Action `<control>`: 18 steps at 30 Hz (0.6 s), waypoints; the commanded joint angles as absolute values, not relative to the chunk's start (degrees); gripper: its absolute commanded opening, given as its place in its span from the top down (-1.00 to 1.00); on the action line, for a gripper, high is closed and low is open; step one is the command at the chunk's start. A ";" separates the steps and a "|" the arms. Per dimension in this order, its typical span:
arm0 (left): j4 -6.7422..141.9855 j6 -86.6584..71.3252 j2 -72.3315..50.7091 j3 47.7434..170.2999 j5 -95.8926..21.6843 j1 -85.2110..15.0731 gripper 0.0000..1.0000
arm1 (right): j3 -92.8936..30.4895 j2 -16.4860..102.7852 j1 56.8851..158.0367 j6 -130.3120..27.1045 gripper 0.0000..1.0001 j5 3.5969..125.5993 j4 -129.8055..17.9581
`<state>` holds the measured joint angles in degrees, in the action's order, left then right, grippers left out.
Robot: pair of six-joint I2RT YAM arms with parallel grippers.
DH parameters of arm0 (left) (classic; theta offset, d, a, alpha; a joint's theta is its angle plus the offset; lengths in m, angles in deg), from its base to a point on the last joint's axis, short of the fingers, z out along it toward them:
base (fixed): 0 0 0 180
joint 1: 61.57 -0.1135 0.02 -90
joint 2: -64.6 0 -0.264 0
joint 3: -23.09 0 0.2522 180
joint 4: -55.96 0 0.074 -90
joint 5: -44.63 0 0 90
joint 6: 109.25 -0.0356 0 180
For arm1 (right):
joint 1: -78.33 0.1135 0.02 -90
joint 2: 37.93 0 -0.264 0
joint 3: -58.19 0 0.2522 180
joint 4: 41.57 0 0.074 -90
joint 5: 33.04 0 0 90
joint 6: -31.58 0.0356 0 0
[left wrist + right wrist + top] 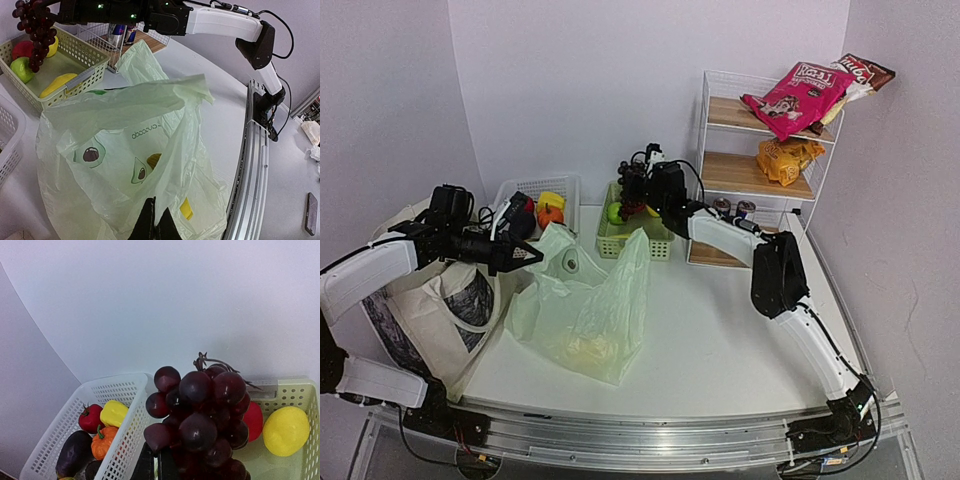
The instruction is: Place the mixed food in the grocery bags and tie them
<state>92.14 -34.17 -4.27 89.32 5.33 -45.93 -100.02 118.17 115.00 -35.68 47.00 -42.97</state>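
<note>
The pale-green plastic bag [590,310] printed with avocado halves lies in the middle of the table, its mouth drawn up to the left. My left gripper [528,255] is shut on the bag's edge, and the left wrist view shows its fingers [150,222] pinching the film [125,135]. My right gripper [638,195] is over the green basket [660,240] at the back and is shut on the dark purple grapes [207,415], held above the basket. The grapes also show in the left wrist view [35,25]. The cream canvas tote [430,300] sits under my left arm.
A white basket [125,420] holds a tomato, a yellow pepper, a small pumpkin and an eggplant. The green basket [300,390] holds red, yellow and green fruit. A wire shelf [710,120] at the back right carries a pink packet [795,95], an orange packet [788,158] and cans [735,208].
</note>
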 commanded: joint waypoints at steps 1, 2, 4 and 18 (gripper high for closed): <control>89.06 -32.12 -2.42 89.16 4.20 -46.44 1.00 | -98.64 107.13 115.71 -36.84 1.00 51.99 -37.60; 88.42 -31.23 -2.25 89.27 4.04 -46.43 1.00 | -97.51 105.46 116.14 -37.17 1.00 53.51 -37.45; 87.02 -28.99 -1.94 89.91 3.64 -46.45 1.00 | -94.29 101.03 117.33 -38.17 1.00 56.44 -37.32; 83.84 -11.96 -0.13 90.13 5.17 -46.61 1.00 | -52.15 69.34 129.97 -36.03 1.00 57.34 -29.15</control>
<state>86.60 -19.78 -1.47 89.32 4.02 -46.19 -60.61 76.36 127.64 -37.63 59.15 -37.59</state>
